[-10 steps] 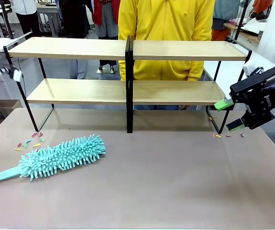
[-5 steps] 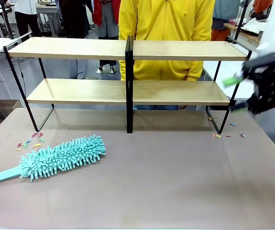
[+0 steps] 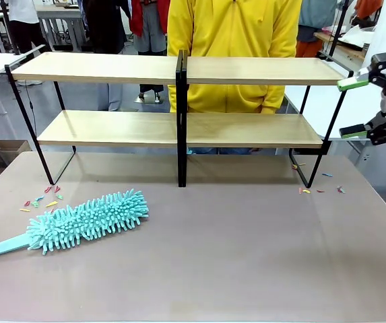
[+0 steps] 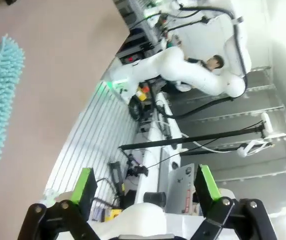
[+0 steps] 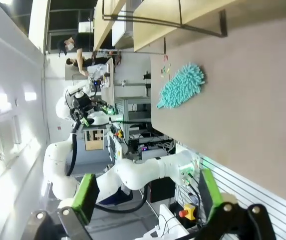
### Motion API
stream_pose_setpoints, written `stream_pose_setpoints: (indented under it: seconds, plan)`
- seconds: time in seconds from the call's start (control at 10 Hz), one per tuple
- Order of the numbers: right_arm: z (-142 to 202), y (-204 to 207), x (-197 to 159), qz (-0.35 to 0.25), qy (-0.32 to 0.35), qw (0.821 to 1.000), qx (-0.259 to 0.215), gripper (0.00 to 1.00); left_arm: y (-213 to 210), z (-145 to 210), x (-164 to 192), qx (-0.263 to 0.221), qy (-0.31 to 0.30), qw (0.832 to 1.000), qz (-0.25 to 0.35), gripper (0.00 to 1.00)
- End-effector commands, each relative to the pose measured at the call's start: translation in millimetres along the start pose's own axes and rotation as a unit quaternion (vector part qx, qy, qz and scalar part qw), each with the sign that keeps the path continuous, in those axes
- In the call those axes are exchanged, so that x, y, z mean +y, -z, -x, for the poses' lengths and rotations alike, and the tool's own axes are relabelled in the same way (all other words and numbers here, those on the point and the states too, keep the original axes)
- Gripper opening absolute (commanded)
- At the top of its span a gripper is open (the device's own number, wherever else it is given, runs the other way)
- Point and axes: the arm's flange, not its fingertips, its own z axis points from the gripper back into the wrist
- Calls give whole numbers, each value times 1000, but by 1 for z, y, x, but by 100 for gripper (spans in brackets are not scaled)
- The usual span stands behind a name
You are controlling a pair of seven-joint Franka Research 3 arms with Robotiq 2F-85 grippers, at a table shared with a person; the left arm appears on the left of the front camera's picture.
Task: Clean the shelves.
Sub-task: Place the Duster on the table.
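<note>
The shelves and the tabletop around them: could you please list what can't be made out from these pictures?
- Duster: the front view's left edge cuts off the end of its handle.
- Coloured bits on the table by the shelves: too small to identify in the front view.
- Right gripper: open, but the front view's right edge cuts off its body.
- Shelves: in the right wrist view, the top edge cuts them off.

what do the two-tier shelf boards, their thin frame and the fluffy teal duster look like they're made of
The shelves' light boards look like pale wood or wood laminate, matte with faint grain. The thin black frame appears to be painted metal, slim and straight. The teal duster looks like soft chenille microfibre with stubby fingers, on a likely plastic handle.
</note>
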Motion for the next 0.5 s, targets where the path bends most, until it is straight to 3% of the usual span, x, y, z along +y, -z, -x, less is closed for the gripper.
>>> stream_pose_setpoints:
  seconds: [0.0, 0.4]
  plan:
    - [0, 2, 3, -8, -16, 1000, 8, 100, 3, 8, -4, 5, 17, 999, -30, 100]
    - [0, 2, 3, -8, -16, 1000, 8, 100, 3, 8, -4, 5, 17, 999, -30, 100]
